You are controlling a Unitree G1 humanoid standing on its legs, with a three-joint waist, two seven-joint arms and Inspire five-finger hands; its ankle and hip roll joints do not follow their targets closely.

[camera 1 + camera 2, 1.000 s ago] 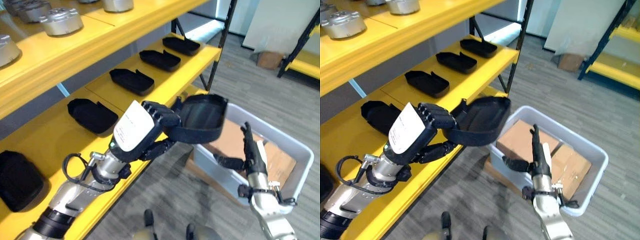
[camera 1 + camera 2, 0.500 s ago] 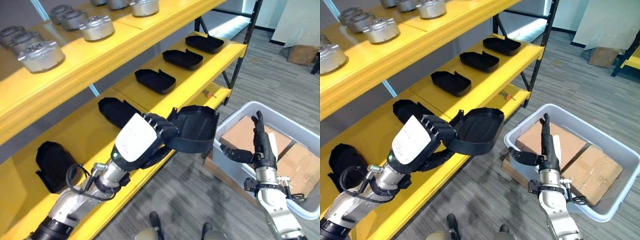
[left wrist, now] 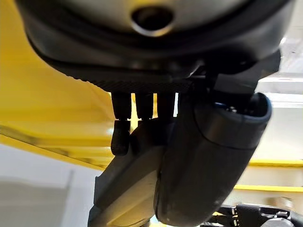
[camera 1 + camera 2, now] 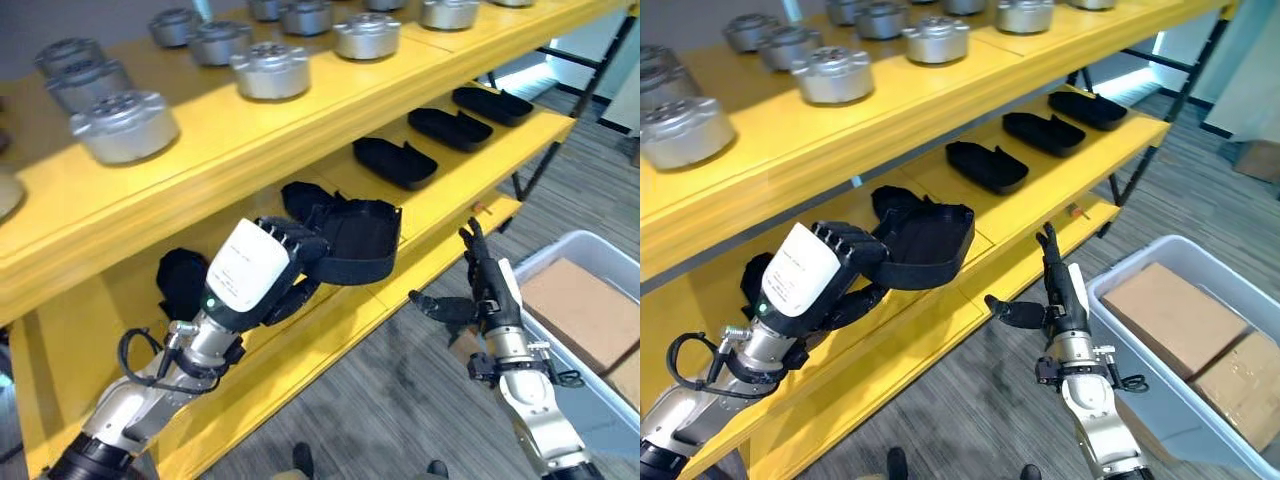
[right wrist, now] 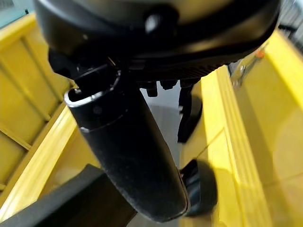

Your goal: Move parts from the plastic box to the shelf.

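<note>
Left hand carries a black part at the shelf's middle level; right hand is free.

Left eye view: the left hand [image 4: 262,272] has its fingers curled round the rim of a black tray-like part [image 4: 356,240], held above the yellow shelf [image 4: 450,160] just beside another part lying there; more black parts [image 4: 395,162] sit in a row further along, silver discs [image 4: 268,70] on the level above. Right eye view: the right hand [image 4: 1055,296] stands in front of the shelf edge with straight fingers, holding nothing, near the grey box [image 4: 1160,395] with cardboard [image 4: 1170,320] inside. Left wrist view: fingers [image 3: 121,135] clamp the part's edge. Right wrist view: thumb [image 5: 130,156] extended, nothing held.
</note>
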